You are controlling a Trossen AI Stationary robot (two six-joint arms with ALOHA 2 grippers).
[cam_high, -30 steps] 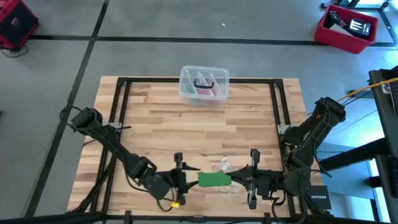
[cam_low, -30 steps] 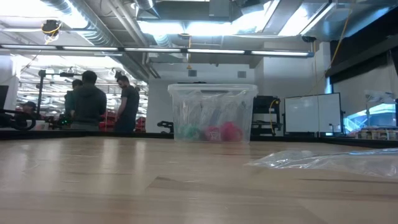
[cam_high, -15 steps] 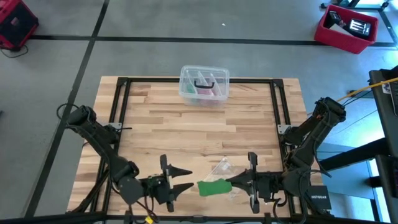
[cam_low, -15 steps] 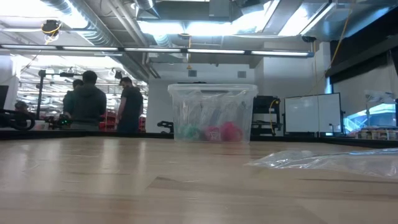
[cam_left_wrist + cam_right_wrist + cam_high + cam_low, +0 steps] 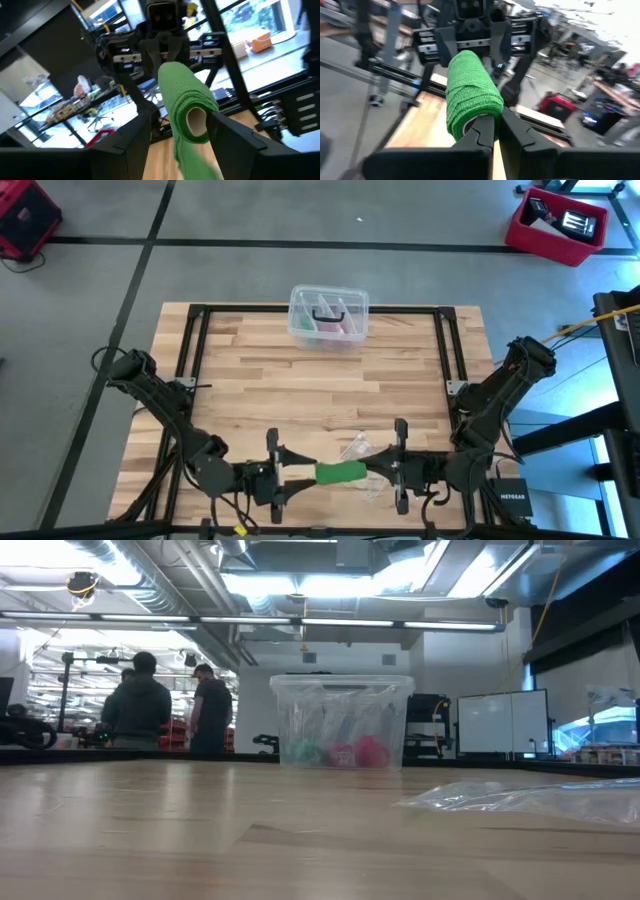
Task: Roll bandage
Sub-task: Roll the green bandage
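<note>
We see a butcher-block wood table (image 5: 300, 395) with a black metal frame, and a clear plastic box (image 5: 328, 315) at the far edge holding pink, green and dark items; in the low view it reads as a ribbed translucent tub (image 5: 342, 722), with a crinkled clear plastic bag (image 5: 530, 798) lying flat on the wood to the right. The bandage (image 5: 340, 472) is a bright green roll, short cylinder, knit ribbed elastic texture, held in the air above the front part of the table between the two grippers. The right gripper (image 5: 378, 470) has its fingers together, pinched on the roll's end; in the right wrist view the roll (image 5: 470, 95) sits just above the closed dark fingers (image 5: 482, 131). The left gripper (image 5: 292, 472) has its fingers spread wide, one either side of the roll's other end; the left wrist view shows the hollow core and a loose tail hanging from the roll (image 5: 187, 107). Versus half a second ago, we note the left gripper has moved in toward the roll, and the roll now lies level between both arms. People (image 5: 140, 705) stand in the room behind.
</note>
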